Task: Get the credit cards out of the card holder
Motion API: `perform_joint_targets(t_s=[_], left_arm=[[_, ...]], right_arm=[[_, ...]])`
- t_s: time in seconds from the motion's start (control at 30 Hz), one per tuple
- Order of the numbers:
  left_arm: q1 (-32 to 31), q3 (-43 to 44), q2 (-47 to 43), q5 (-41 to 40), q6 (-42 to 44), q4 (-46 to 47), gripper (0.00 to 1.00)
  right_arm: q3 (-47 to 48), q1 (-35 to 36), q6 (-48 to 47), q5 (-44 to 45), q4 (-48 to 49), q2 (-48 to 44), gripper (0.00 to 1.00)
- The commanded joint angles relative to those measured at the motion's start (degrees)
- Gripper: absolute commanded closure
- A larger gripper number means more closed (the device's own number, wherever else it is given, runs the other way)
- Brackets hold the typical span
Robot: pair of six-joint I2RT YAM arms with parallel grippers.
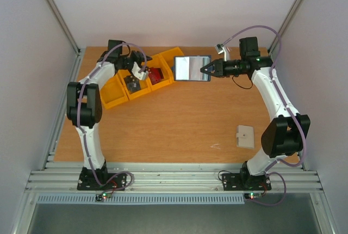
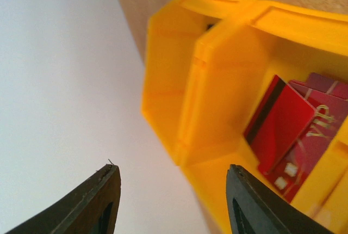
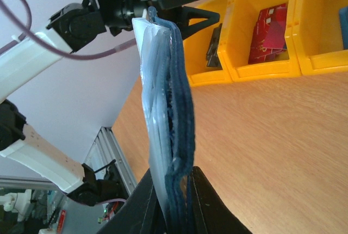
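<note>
Dark navy fabric with paler blue-grey lining: the folding card holder (image 3: 168,109), pinched at its side edge between the closed-in jaws of the right gripper (image 3: 174,190) and held upright in the air over the wooden table (image 1: 179,125), near the end of the row of yellow plastic bins (image 1: 109,102). Above those bins, the left gripper (image 2: 173,171): jaws standing apart, nothing between them. Below it, inside one bin, several red plastic credit cards (image 2: 293,130), so already out of the holder. Possible trouble from here: grips only one edge of a soft, floppy holder, so danger of slipping or twisting out under the pull on a card. Danger also of dragging the whole holder along instead of the card, with a tight pocket. Very little room between the two grippers, so risk of knocking the holder or a bin wall during the next reach. Risk too of a card landing on the table and not in a bin, if let go too early or too high. Number of cards left in the pockets: impossible to tell, seen only edge-on from the right wrist and as a pale glossy face from above. Dark object (image 3: 213,46) in the neighbouring bin: too small to identify. Blue thing (image 3: 342,19) in another bin: cut off by the frame edge, perhaps a card. Contact of the right fingertips partly hidden by the fabric.
</note>
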Motion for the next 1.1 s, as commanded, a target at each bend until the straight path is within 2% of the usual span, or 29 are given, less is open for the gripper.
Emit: perform_joint_targets(t_s=[0.0, 0.1, 0.13, 0.2, 0.3, 0.33, 0.37, 0.43, 0.47, 0.53, 0.7, 0.9, 0.93, 1.0, 1.07], left_arm=[[-2.0, -7.1, -14.6, -1.8, -22.9, 14.3, 0.39], [-2.6, -7.3, -24.2, -0.5, -43.7, -1.4, 0.35], [-2.7, -7.2, -27.2, 1.7, -47.3, -7.0, 0.34], [-3.1, -8.6, -32.8, 6.6, -57.7, -11.2, 0.3], [-4.1, -14.5, -39.7, 10.9, -88.0, -6.5, 0.21], [-4.5, -16.7, -41.5, 11.8, -101.0, -3.6, 0.12], [-4.9, -19.4, -43.1, 11.7, -108.5, 0.0, 0.02], [-5.7, -24.1, -46.1, 10.6, -128.7, 7.8, 0.01], [-6.2, -26.0, -47.7, 9.1, -132.8, 9.2, 0.01], [-7.0, -29.1, -50.7, 7.3, -137.5, 10.8, 0.01], [-7.8, -35.7, -55.7, 8.1, -141.4, 13.9, 0.01], [-9.8, -41.0, -58.5, 8.1, -142.4, 19.1, 0.01], [-10.3, -41.4, -58.6, 8.0, -142.4, 19.9, 0.04], [-11.2, -41.9, -58.9, 8.2, -142.3, 20.7, 0.19], [-11.9, -42.5, -59.2, 8.8, -141.4, 21.1, 0.49]], right_arm=[[-1.8, -0.1, 1.0, -0.9, 2.7, -5.8, 0.99], [-3.5, 0.7, 1.5, -0.1, 3.7, -8.3, 0.99], [-3.9, 1.2, 1.5, 0.2, 3.9, -9.0, 0.99], [-4.8, 2.7, 1.7, 1.0, 4.3, -10.3, 0.99], [-6.3, 5.3, 2.2, 1.5, 6.1, -11.7, 0.99], [-6.6, 6.4, 2.5, 1.6, 6.6, -12.1, 0.99], [-6.7, 7.6, 2.7, 1.8, 7.1, -12.5, 0.99], [-6.7, 10.0, 2.6, 2.2, 7.7, -12.9, 0.99], [-6.5, 11.2, 2.5, 2.4, 7.9, -13.0, 0.99], [-6.1, 13.5, 2.5, 2.4, 8.1, -13.0, 0.99], [-5.0, 18.3, 2.5, 2.2, 8.5, -13.3, 0.99], [-5.3, 22.2, 2.2, 2.0, 8.7, -14.4, 0.99], [-5.4, 22.7, 2.1, 2.0, 8.7, -14.5, 0.99], [-5.5, 23.8, 1.8, 2.0, 8.9, -14.8, 0.98], [-5.6, 24.8, 1.3, 1.9, 9.4, -15.3, 0.97]])
